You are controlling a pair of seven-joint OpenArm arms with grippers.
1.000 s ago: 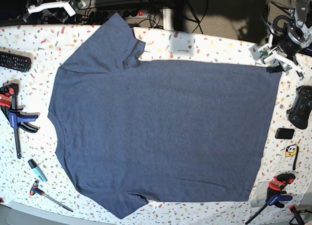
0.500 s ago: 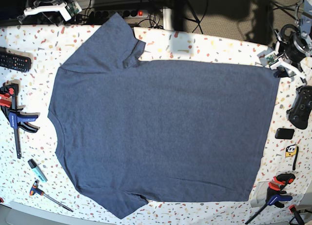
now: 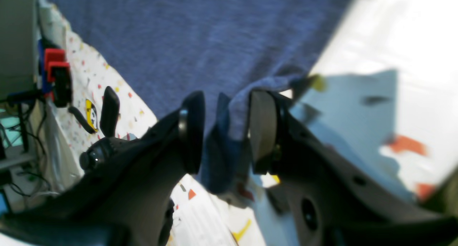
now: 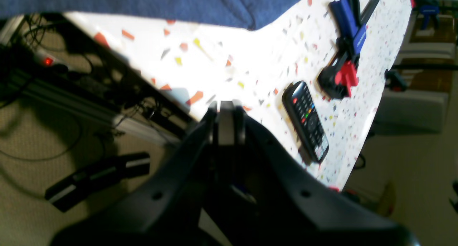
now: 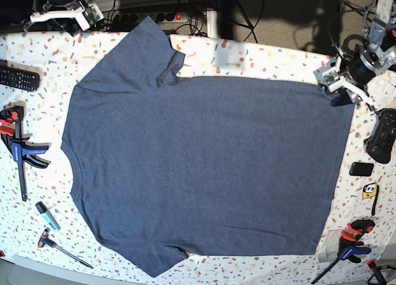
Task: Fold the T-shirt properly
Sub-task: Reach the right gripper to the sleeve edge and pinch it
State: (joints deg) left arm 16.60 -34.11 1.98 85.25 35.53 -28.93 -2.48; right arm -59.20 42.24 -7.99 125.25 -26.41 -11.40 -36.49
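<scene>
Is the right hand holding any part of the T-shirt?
No, the right hand is shut on nothing above the table edge, and the T-shirt lies apart from it.

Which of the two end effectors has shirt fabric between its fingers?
The left end effector: a T-shirt hem corner sits bunched between its parted fingers. The right end effector is shut, holding nothing.

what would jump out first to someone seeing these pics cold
The big slate-blue T-shirt spread flat over most of the speckled table, collar toward the base view's left. Next, the left gripper at the shirt's far hem corner, a fold of fabric bunched between its jaws. Around the edges lie a remote control and a blue and red clamp at the left, and a black game controller at the right.
</scene>
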